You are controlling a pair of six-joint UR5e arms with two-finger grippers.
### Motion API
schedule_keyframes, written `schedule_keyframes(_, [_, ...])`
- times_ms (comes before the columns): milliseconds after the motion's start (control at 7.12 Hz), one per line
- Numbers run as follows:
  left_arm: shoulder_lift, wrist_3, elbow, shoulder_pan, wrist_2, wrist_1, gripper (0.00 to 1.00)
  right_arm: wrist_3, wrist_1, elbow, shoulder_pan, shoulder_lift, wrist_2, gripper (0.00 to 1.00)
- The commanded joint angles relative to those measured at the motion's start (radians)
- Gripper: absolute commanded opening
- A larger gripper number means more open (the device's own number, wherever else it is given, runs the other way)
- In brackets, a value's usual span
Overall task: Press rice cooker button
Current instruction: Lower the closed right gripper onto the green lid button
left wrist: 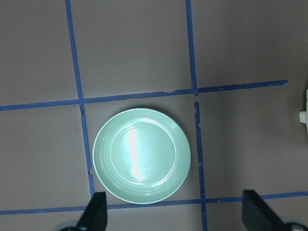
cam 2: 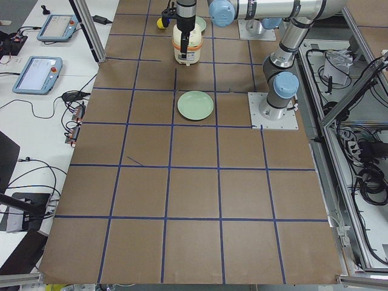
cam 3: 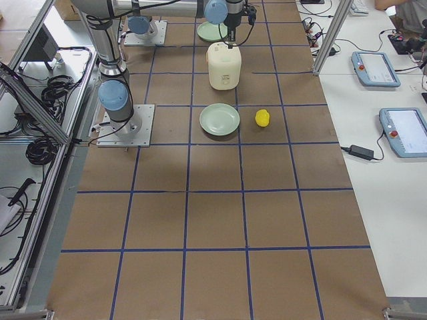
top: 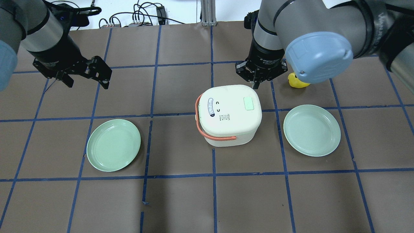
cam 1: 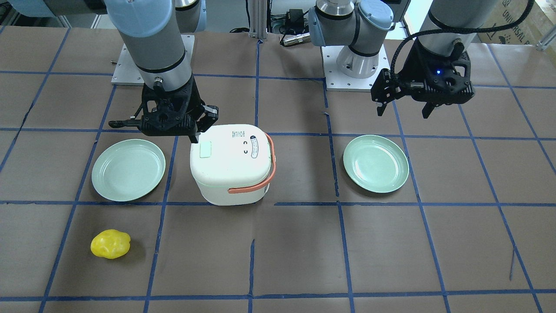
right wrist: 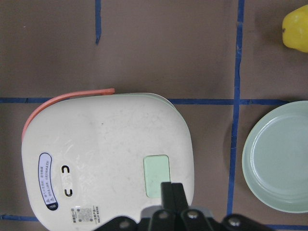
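The white rice cooker (top: pixel 229 113) with an orange handle stands mid-table. Its pale green button (top: pixel 249 104) is on the lid's right side, also seen in the front view (cam 1: pixel 205 149) and the right wrist view (right wrist: pixel 157 175). My right gripper (right wrist: pixel 172 192) is shut, fingers together and pointing down, its tip near the button. I cannot tell if it touches the lid. My left gripper (top: pixel 87 82) is open and empty, hovering far to the left, above a green plate (left wrist: pixel 141 155).
Two pale green plates lie on either side of the cooker, one on the left (top: pixel 114 145) and one on the right (top: pixel 311 130). A yellow fruit-like object (top: pixel 296 82) lies beyond the right plate, partly hidden by my right arm. Brown table with blue tape grid.
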State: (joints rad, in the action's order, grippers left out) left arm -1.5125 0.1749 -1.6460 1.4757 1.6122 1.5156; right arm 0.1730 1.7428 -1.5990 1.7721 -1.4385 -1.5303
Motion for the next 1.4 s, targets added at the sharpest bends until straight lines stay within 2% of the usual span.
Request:
schedule_keyframes(0, [0.000,0.000,0.000,0.000,0.000,0.000,1.00,0.002,0.004,-0.024,0.021,0.013,-0.043,0.05])
schedule_keyframes(281, [0.000,0.000,0.000,0.000,0.000,0.000,1.00,0.003,0.088,-0.082,0.021,0.013,-0.044,0.05])
schedule_keyframes(1263, [0.000,0.000,0.000,0.000,0.000,0.000,1.00,0.039,0.154,-0.127,0.041,0.021,-0.041,0.05])
